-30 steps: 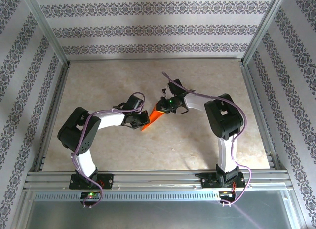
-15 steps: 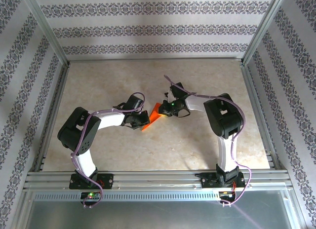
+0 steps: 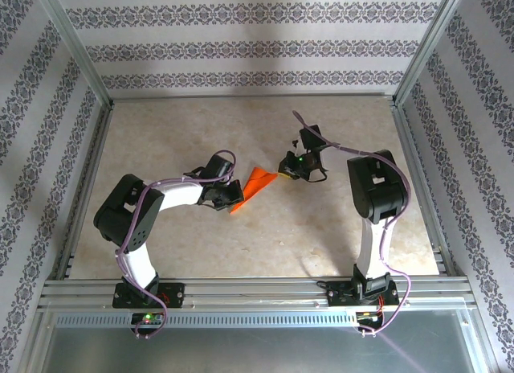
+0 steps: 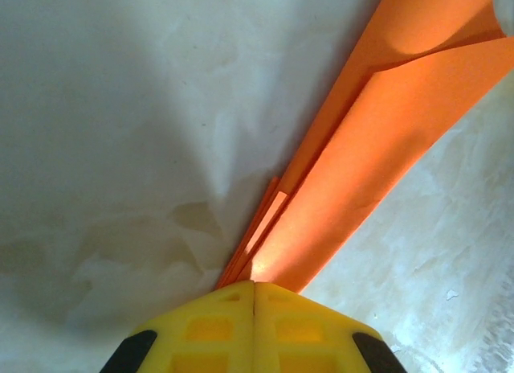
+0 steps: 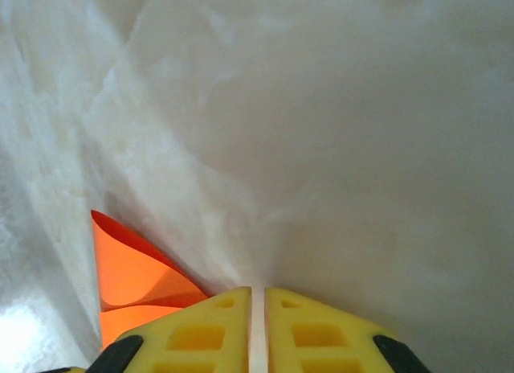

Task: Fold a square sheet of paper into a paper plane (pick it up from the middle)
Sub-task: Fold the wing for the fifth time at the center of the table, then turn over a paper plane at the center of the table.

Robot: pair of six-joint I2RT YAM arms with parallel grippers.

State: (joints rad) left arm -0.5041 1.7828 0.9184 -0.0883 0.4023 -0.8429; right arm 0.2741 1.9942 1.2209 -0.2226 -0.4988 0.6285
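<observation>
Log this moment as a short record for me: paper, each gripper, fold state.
paper: paper plane, orange, folded to a narrow dart, lying on the table
left gripper: shut on the plane's narrow end
right gripper: fingers almost together, holding nothing, beside the plane and apart from it
fold state: one flap at the wide end curls up, not pressed flat

Paper plane: one, mid-table.
Arms: two, left arm at eight o'clock, right arm at four o'clock.
Grippers: two, left gripper, right gripper.
Table: one.
</observation>
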